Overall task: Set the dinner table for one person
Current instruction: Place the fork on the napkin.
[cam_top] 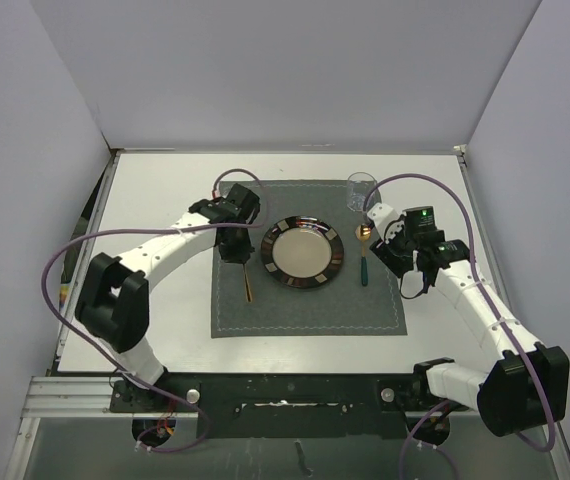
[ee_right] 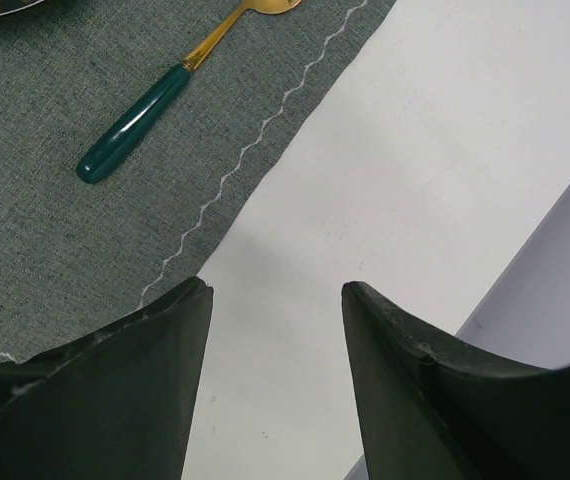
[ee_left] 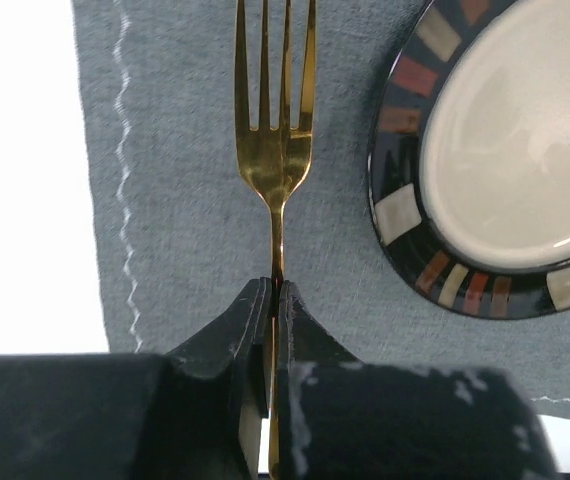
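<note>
Left gripper (ee_left: pixel 275 292): arm bent inward, jaws pinched tight on gold fork (ee_left: pixel 275 150) handle, fork lifted over placemat (ee_left: pixel 185 250) left of plate (ee_left: pixel 397 215). Right gripper (ee_right: pixel 275 292): jaws partly open, empty, over dinner table (ee_right: pixel 415 150) at placemat's edge.

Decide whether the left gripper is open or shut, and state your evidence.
Shut on the fork. In the left wrist view, the left gripper's fingers press together around its gold handle, leaving no gap.

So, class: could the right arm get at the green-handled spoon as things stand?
Probably yes: the right gripper is open and empty, the spoon lies bare on the placemat close by, nothing between them.
</note>
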You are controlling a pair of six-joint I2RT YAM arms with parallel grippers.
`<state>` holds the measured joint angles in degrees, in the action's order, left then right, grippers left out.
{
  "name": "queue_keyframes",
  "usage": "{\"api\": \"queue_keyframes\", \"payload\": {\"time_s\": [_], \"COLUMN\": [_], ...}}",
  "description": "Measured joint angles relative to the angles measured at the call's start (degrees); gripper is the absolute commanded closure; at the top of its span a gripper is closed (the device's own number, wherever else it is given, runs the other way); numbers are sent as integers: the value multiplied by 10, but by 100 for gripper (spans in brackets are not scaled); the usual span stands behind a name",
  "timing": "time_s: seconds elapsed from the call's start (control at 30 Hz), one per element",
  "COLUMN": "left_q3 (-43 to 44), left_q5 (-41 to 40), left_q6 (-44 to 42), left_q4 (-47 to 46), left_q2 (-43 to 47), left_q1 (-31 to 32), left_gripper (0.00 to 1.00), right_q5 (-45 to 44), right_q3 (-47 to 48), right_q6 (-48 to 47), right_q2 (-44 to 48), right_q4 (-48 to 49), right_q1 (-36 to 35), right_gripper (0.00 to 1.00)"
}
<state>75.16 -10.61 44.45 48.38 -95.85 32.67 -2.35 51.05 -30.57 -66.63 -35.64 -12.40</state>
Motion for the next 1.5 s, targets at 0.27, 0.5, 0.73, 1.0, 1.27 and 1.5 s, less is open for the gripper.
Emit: {"api": "queue_keyframes", "payload": {"time_s": [0.27, 0.5, 0.73, 1.0, 1.27, 1.5], "left_q3": [27, 27, 35, 77, 84, 84], "left_q5": [26, 43, 48, 57, 63, 64], "left_q6": [-32, -49, -74, -102, -107, -103], "left_q4": [-49, -65, -66, -66, -66, -61], "left_q2": [-99, -139, -158, -199, -204, -204], "left_q1": [-1, -31, -56, -63, -63, -65], "left_gripper": [100, 100, 100, 100, 100, 100], "right_q5": [0, 0, -1, -3, -7, -7], "right_q3": [0, 0, -2, -3, -3, -3], "right_q6": [6, 6, 6, 6, 6, 6], "right_q2": [0, 0, -10, -13, -13, -13], "right_q4": [0, 0, 5, 5, 5, 5], "right_q1": [4, 5, 5, 5, 5, 7], "right_gripper": [43, 43, 42, 42, 42, 41]}}
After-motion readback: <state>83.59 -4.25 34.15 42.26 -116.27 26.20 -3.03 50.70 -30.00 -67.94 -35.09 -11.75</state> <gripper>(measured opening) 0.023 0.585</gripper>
